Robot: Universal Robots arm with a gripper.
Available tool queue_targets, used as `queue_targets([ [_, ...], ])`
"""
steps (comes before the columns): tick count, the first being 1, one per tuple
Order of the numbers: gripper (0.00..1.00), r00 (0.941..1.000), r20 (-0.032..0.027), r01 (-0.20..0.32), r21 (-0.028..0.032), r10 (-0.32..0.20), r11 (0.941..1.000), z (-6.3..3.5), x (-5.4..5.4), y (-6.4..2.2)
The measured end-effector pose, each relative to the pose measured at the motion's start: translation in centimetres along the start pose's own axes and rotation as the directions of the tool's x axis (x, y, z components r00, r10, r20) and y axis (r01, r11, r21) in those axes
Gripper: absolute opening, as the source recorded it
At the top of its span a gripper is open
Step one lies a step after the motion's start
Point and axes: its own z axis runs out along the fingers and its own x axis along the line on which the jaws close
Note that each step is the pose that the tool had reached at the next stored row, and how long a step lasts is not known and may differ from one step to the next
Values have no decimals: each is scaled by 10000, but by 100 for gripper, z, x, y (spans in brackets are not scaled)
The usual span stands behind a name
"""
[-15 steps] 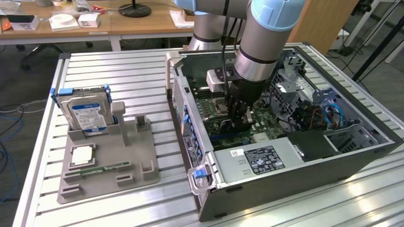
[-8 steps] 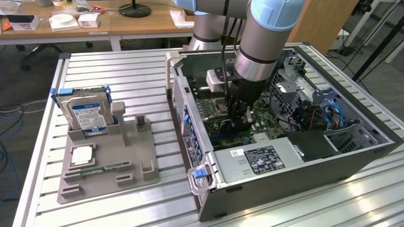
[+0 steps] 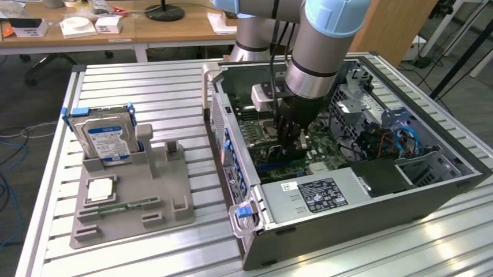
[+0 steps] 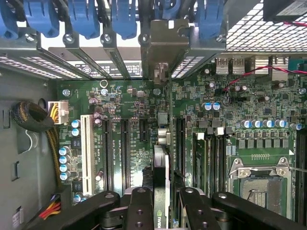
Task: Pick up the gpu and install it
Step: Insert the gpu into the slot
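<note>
My gripper (image 3: pixel 290 137) reaches down into the open computer case (image 3: pixel 431 190), low over the green motherboard (image 3: pixel 258 124). In the wrist view the two black fingers (image 4: pixel 140 206) are shut on the gpu (image 4: pixel 160 160). It shows edge-on as a thin dark card standing upright above the expansion slots (image 4: pixel 125 148). Its silvery end bracket (image 4: pixel 163 43) reaches the rear slot openings under the blue latches (image 4: pixel 86 19). Whether the card's edge sits in a slot is hidden.
A grey fixture (image 3: pixel 165 190) at the exterior view's left holds a hard drive (image 3: pixel 108 138), a small chip (image 3: pixel 100 189) and a green memory stick (image 3: pixel 119 206). Inside the case are a power supply (image 3: pixel 316 196), cables (image 3: pixel 400 144) and the bare processor socket (image 4: pixel 261 184).
</note>
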Motion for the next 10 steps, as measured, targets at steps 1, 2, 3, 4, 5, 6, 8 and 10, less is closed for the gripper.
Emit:
queue_targets([
  [1, 26, 10000, -6, 0, 1, 0, 10000, 5, 0, 0],
  [2, 26, 10000, -12, -1, 1, 1, 10000, 10, 1, 2],
  [3, 26, 10000, -16, -1, 2, 1, 10000, 15, 1, 3],
  [4, 26, 10000, -19, 0, 2, 0, 10000, 21, 1, 5],
  [5, 26, 10000, -22, 0, 2, 0, 10000, 26, 1, 7],
  [6, 26, 10000, -29, 0, 1, 0, 10000, 31, 2, 10],
  [8, 26, 10000, -29, 2, 0, -2, 10000, 44, 4, 15],
  [10, 26, 10000, -31, 2, 0, -2, 10000, 55, 4, 19],
])
